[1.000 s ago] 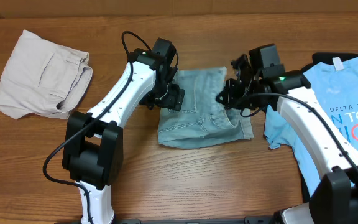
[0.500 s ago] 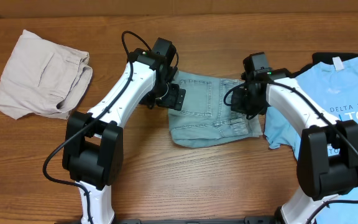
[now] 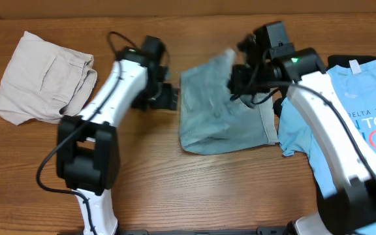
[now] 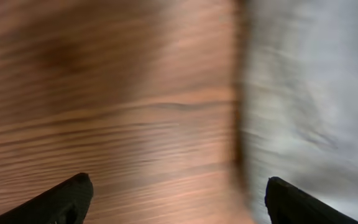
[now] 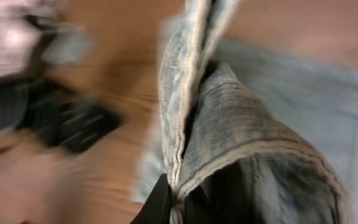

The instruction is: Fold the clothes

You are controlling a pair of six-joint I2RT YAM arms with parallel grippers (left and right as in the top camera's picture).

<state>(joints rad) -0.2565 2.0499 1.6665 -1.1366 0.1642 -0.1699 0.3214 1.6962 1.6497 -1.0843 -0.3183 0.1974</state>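
Denim shorts [image 3: 217, 121]: mid-table, one edge raised. Right gripper [image 3: 235, 83]: pinched on that edge (view blurred). Left gripper [image 4: 176, 194]: fingers wide, empty, beside the shorts. Step: folding over; next, lay edge flat and aligned

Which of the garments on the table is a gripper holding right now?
The denim shorts in the middle: the right gripper pinches their raised edge. The beige shorts on the left and the blue T-shirt on the right lie unheld.
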